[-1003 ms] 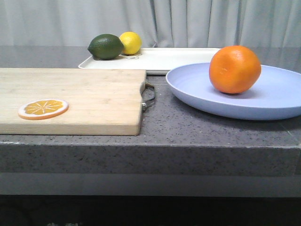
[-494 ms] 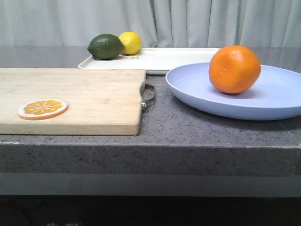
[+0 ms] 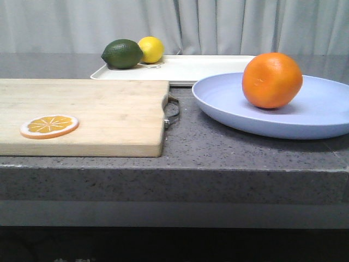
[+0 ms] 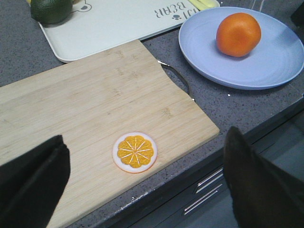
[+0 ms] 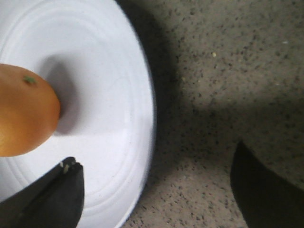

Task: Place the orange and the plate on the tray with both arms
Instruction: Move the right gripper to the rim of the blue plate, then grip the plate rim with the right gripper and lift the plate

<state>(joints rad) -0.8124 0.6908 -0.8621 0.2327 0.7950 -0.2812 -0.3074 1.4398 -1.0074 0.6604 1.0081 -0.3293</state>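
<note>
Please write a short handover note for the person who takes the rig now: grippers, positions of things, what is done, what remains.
Left gripper: open, empty, above the cutting board.
Right gripper: open, empty, at the plate rim.
The orange sits on the plate, which is on the counter in front of the tray.
An avocado and a lemon are at the tray's far left end.
Done: nothing.
Left: move plate and orange onto the tray.

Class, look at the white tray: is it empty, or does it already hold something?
Not empty. The tray holds an avocado and a lemon at its left end; the rest is bare.
</note>
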